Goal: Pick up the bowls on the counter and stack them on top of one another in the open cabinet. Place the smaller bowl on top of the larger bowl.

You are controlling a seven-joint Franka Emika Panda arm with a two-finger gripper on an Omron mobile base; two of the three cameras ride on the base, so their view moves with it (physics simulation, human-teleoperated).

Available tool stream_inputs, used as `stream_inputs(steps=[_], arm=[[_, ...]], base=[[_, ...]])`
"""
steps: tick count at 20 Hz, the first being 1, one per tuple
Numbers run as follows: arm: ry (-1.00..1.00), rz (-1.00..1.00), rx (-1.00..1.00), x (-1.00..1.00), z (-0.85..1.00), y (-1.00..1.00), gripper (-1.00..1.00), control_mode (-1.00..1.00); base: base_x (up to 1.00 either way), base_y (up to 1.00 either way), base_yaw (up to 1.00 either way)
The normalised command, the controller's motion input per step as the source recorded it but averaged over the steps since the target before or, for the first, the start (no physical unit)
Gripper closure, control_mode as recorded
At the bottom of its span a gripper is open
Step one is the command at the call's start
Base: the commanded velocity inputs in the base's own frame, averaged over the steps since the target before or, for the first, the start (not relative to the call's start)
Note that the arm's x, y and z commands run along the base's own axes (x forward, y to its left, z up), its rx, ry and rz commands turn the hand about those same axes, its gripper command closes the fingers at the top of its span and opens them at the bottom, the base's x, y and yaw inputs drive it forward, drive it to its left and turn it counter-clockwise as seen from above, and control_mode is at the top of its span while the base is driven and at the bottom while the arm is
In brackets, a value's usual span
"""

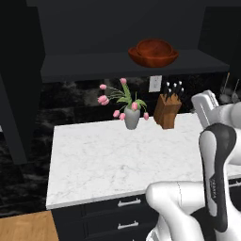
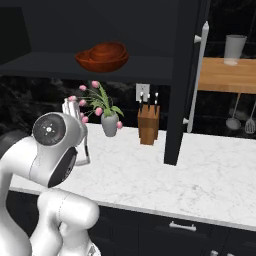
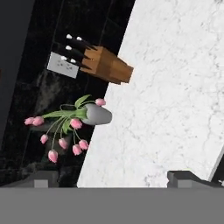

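Note:
The larger bowl (image 1: 153, 59) (image 2: 98, 63) sits on the shelf board of the open cabinet (image 1: 89, 67) (image 2: 42, 62). The smaller bowl (image 1: 153, 47) (image 2: 108, 50) rests inside it, on top. Both are glossy reddish-brown. My gripper (image 3: 114, 179) is open, its tips wide apart with nothing between them. It hovers well below the shelf, over the white marble counter (image 1: 103, 160) (image 2: 200, 175) (image 3: 175, 87). The hand (image 1: 205, 104) (image 2: 71, 107) is drawn back from the cabinet, to the right of the vase in the left base view.
A grey vase of pink tulips (image 1: 132, 116) (image 2: 110, 124) (image 3: 94, 114) and a wooden knife block (image 1: 167, 111) (image 2: 149, 125) (image 3: 107, 65) stand at the counter's back edge. A dark upright panel (image 2: 180, 100) rises right of them. Beyond it a wooden shelf holds a cup (image 2: 235, 49).

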Motion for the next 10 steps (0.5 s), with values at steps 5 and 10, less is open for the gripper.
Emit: stream_inputs(steps=[5,10], arm=[[-0.35,0.01,-0.35,-0.22,-0.77,0.04,-1.0,-1.0],[-0.47,0.01,-0.58,-0.44,-0.92,0.32,-1.0,-1.0]], base=[[0.0,0.0,0.0],[0.0,0.0,0.0]])
